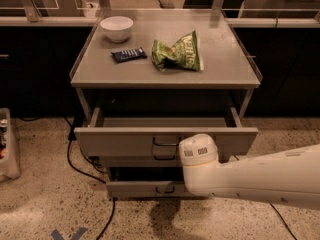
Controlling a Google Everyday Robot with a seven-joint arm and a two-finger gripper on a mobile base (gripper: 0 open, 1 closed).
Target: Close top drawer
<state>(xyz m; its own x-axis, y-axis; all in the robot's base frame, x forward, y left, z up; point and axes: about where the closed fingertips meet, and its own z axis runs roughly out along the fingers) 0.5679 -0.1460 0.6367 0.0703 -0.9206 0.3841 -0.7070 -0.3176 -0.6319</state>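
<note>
Camera view: top drawer (120,141) is pulled out of the grey cabinet (225,66), front panel well forward of the frame, interior showing as a shallow tray. It sits just below frame centre, toward 6 o'clock. Its dark wire handle (165,141) is at panel centre.

Arm (265,179) comes in from 4 o'clock. Its rounded white end (198,152) overlaps the panel just at 4 o'clock of the handle. The gripper is hidden behind that end, so spread or closed: can't tell.

Two narrower drawers below, middle one (127,160) and bottom one (132,188), both slightly out.

Cabinet top:
- white bowl (117,28) at 11 o'clock
- dark snack bar (129,54) just below it
- green chip bag (178,53) near centre

Black cable (80,168) on the speckled floor at 8 o'clock.
</note>
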